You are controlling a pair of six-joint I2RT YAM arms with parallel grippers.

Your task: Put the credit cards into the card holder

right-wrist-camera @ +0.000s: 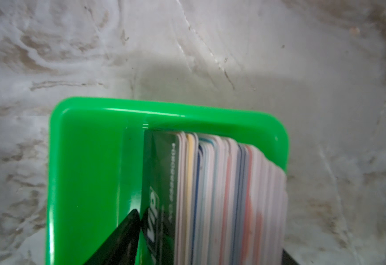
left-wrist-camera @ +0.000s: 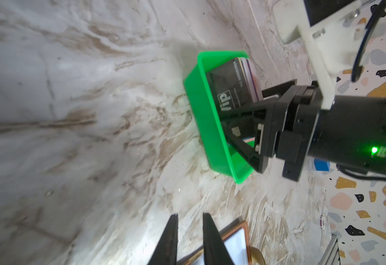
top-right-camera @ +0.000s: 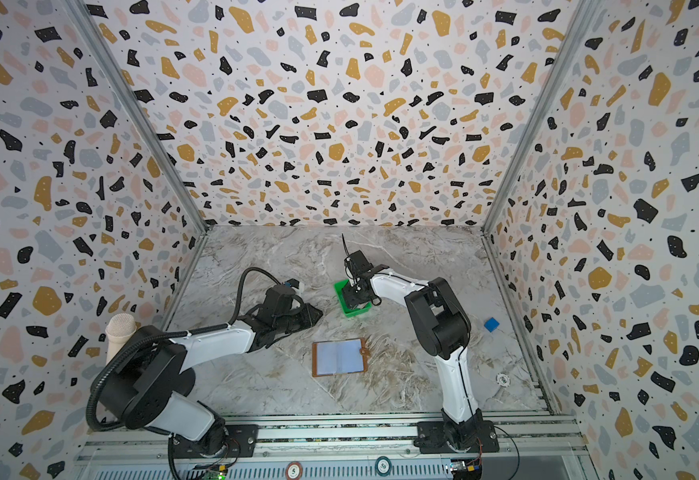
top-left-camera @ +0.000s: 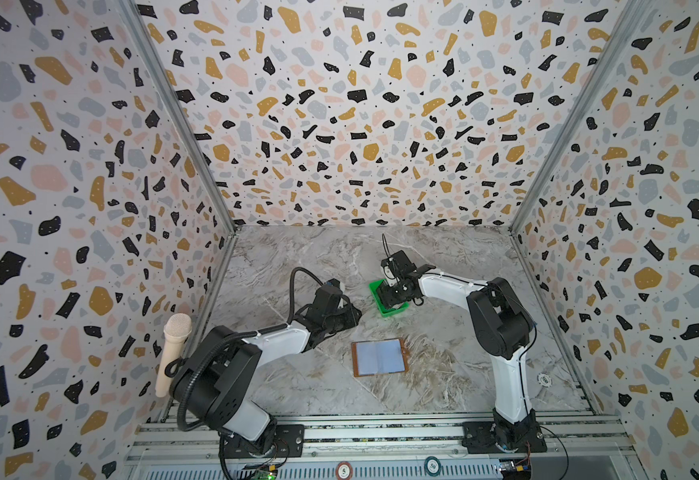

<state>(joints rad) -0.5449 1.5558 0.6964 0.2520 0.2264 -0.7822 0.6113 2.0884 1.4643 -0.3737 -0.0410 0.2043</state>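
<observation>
snugly, credit cards (right-wrist-camera: pixel 221 195) against tray wall (right-wrist-camera: pixel 278 144)

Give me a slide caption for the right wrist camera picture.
Right gripper straddling the credit cards standing on edge in the green tray, dark VIP card outermost.

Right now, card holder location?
In both top views the card holder lies open between the left arm and right arm, nearer their bases than the green tray.

Two white-and-black robot arms (top-left-camera: pixel 275 334). One green plastic tray (right-wrist-camera: pixel 91 160), one open tan-brown leather-like card holder (top-left-camera: pixel 379 357), one small blue cube (top-right-camera: pixel 491 324), one beige foam-headed microphone (top-left-camera: pixel 175 345). Three round poker chips: a white chip (top-left-camera: pixel 544 379), a red-rimmed chip (top-left-camera: pixel 344 471), a green-rimmed chip (top-left-camera: pixel 432 464). The thin plastic credit cards (right-wrist-camera: pixel 221 195) are packed too tightly to count.
</observation>
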